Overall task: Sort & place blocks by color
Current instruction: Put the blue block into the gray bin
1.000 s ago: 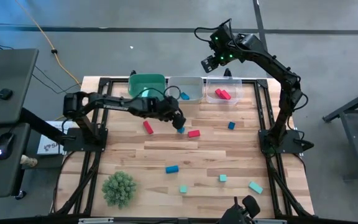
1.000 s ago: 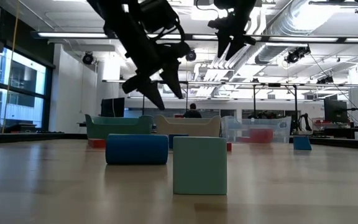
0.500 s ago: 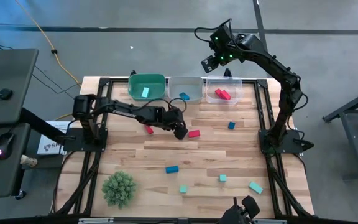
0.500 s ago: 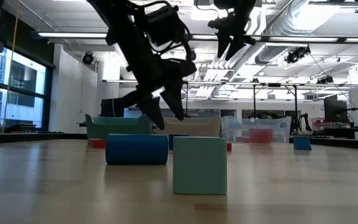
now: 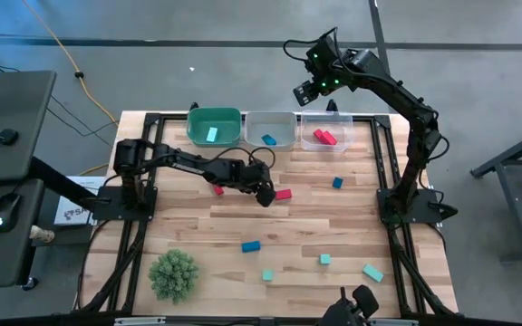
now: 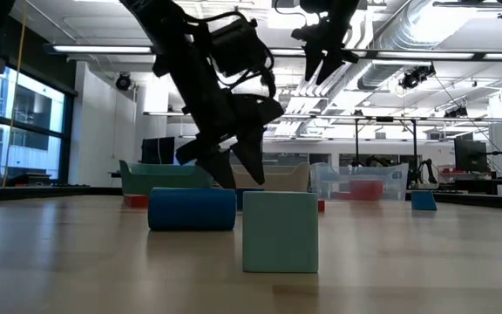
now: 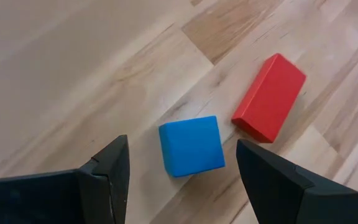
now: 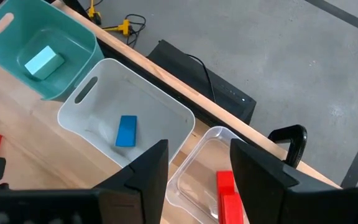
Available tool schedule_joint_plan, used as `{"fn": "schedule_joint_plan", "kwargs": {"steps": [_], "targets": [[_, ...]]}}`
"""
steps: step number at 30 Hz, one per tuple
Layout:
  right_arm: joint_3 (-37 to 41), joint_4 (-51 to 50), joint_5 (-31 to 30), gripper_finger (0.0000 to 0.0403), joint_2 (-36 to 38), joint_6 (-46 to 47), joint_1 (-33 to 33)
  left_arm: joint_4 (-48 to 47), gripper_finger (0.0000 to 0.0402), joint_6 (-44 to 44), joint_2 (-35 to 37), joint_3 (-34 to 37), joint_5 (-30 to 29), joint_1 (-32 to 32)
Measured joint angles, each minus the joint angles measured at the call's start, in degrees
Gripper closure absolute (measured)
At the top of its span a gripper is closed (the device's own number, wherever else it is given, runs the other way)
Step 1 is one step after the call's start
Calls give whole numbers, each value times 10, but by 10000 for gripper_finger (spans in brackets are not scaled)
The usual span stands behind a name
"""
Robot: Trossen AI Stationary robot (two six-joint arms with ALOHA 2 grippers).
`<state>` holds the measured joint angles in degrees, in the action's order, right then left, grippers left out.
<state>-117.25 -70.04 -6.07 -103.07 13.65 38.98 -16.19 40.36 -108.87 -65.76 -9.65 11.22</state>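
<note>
Since the earlier frames, the left gripper (image 5: pixel 265 196) has swung away from the bins and dropped toward mid-tabletop (image 5: pixel 333 235); the right gripper (image 5: pixel 308 91) has not shifted.

From above, the left gripper hovers just beside a red bar (image 5: pixel 283 194), with another red block (image 5: pixel 217 189) behind it along its arm. The right gripper hangs over the far edge, near the green bin (image 5: pixel 214 126), white bin (image 5: pixel 271 129) and clear bin (image 5: pixel 325 132).

At tabletop height, the left gripper (image 6: pixel 239 170) points down, its jaws apart, with a blue bar (image 6: pixel 192 208) and a teal cube (image 6: pixel 280 231) nearer the camera.

Past the left wrist's spread fingers (image 7: pixel 107 171), a blue cube (image 7: pixel 191 145) lies between them, untouched, the red bar (image 7: pixel 270 96) just beyond.

The right wrist view shows its fingers (image 8: pixel 149 168) parted and empty above the bins.
</note>
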Motion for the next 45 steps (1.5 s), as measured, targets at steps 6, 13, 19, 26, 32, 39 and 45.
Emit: {"fn": "schedule_joint_plan", "kwargs": {"steps": [6,13,19,26,32,39,45], "targets": [[0,0,0,240,0,0,0,14,184,0,-22,0,0,0],[0,0,-1,240,0,4,0,27,185,-19,-30,0,-16,0],[0,0,-1,240,0,4,0,25,219,-39,-39,-1,-20,0],[0,0,-1,240,0,4,0,23,297,-81,-45,-1,-31,-7],[0,0,0,240,0,4,0,25,359,-118,-39,-1,-13,-7],[0,0,0,240,0,4,0,28,386,-125,-29,0,65,17],[0,0,0,240,0,11,0,27,386,-145,-2,1,112,49]]}}
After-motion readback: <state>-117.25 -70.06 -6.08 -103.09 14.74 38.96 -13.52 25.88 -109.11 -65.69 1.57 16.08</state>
